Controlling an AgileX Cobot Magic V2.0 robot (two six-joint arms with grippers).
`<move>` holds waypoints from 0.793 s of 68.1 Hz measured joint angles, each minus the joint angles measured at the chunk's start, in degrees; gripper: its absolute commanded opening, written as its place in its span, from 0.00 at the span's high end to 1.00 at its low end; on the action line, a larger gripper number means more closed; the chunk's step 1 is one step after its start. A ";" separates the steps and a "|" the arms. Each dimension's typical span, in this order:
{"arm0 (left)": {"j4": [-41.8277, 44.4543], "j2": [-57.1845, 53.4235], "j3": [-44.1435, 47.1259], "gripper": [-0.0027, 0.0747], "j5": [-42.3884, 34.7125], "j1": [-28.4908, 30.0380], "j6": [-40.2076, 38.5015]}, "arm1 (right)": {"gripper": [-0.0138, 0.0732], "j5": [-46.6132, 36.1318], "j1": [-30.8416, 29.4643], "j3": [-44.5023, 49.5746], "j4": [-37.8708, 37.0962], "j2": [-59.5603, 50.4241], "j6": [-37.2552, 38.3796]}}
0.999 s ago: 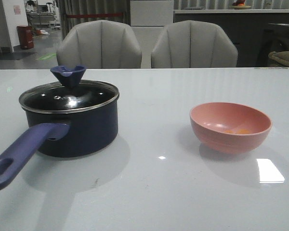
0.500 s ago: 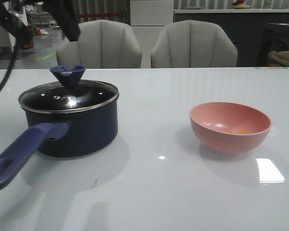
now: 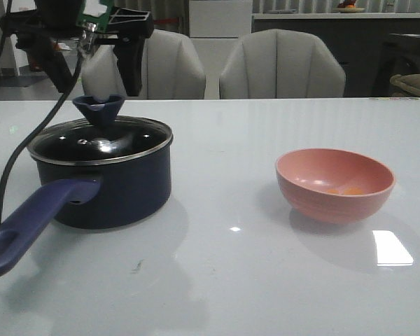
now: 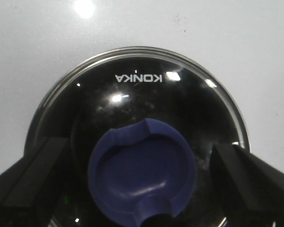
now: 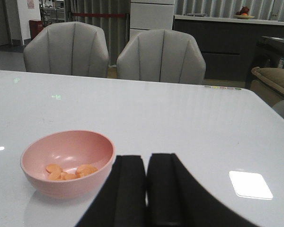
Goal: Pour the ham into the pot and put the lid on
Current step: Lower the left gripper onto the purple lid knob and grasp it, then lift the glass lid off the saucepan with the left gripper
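The left pincer (image 3: pixel 94 70) hangs wide open over the lid (image 3: pixel 101 138), one finger (image 4: pixel 31 177) at nine o'clock and the other at three o'clock of the blue knob (image 4: pixel 142 172), neither touching it and nothing held. In the front view it looks slightly above the knob's flared top.

The step in hand, as I judge it, is lifting the lid off the pot (image 3: pixel 112 185) so the ham (image 5: pixel 68 171) can go in. To do it well, drop straight down until the pads sit below the flare, close evenly on the knob's neck, then lift vertically so the steel rim clears without dragging the pot by its handle (image 3: pixel 31 224).

The right pincer (image 5: pixel 146 189) sits pressed together, empty, near the pink bowl (image 3: pixel 334 183) holding the ham, at three o'clock of the pot on the bench (image 3: pixel 224 280).
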 measured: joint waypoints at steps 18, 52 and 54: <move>0.13 3.22 -3.02 0.14 2.41 0.00 -1.29 | 0.65 0.00 0.00 0.00 0.00 0.00 0.00; -0.90 5.04 -4.10 0.49 5.83 0.11 -1.42 | 0.65 0.00 0.00 0.00 0.00 0.00 0.00; -0.90 5.16 -4.45 0.49 6.09 0.11 -1.42 | 0.65 0.00 0.00 0.00 0.00 0.00 0.00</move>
